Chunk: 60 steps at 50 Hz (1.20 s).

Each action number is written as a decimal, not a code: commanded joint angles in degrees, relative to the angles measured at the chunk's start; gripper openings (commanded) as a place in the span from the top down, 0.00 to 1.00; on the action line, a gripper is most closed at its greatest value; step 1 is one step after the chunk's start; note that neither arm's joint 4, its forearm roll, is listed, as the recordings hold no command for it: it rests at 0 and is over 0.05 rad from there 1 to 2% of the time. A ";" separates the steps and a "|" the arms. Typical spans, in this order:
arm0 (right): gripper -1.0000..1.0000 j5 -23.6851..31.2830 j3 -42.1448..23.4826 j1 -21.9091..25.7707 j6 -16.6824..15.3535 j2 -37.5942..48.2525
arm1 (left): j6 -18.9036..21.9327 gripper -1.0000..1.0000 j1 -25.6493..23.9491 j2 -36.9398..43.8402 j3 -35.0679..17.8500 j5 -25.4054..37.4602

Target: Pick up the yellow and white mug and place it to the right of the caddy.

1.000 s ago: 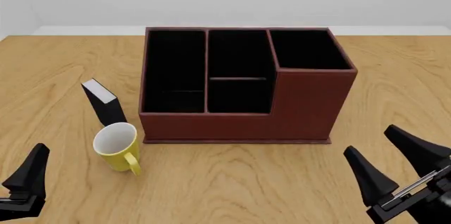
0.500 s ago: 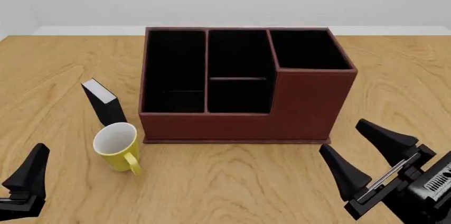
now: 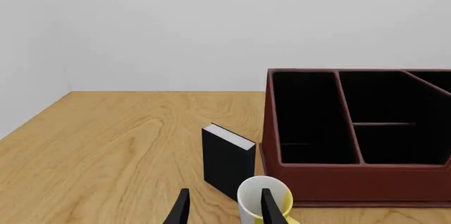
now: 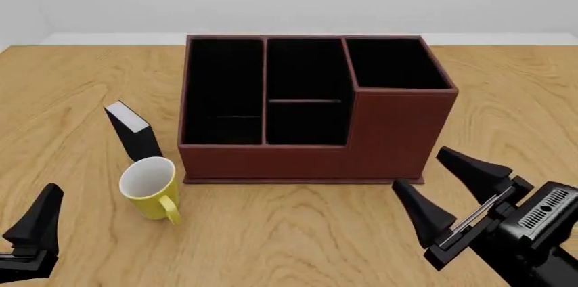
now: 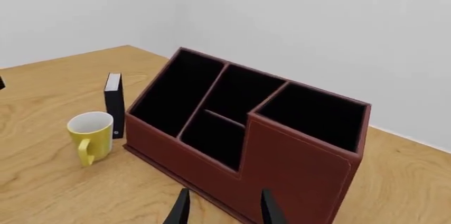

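The yellow and white mug (image 4: 149,187) stands upright on the table by the caddy's front left corner, handle toward me. The reddish-brown caddy (image 4: 390,137) sits mid-table with four black compartments. My right gripper (image 4: 421,172) is open and empty, low by the caddy's front right corner, far from the mug. One finger (image 4: 38,225) of my left gripper shows at the bottom left, short of the mug. In the left wrist view the left gripper (image 3: 224,205) is open with the mug (image 3: 251,196) just past one fingertip. The right wrist view shows mug (image 5: 92,131) and caddy (image 5: 296,166).
A thin black book-like box (image 4: 132,128) stands upright just behind the mug, left of the caddy; it also shows in the left wrist view (image 3: 227,163) and the right wrist view (image 5: 114,105). Bare wooden table (image 4: 505,97) lies to the right of the caddy.
My right gripper has moved left and forward, up to the caddy's front right corner. The left gripper, mug and caddy have not moved.
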 commanded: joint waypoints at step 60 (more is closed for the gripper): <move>0.00 -17.96 -8.02 11.40 -0.45 27.71 | 0.00 0.00 0.00 0.00 0.00 0.00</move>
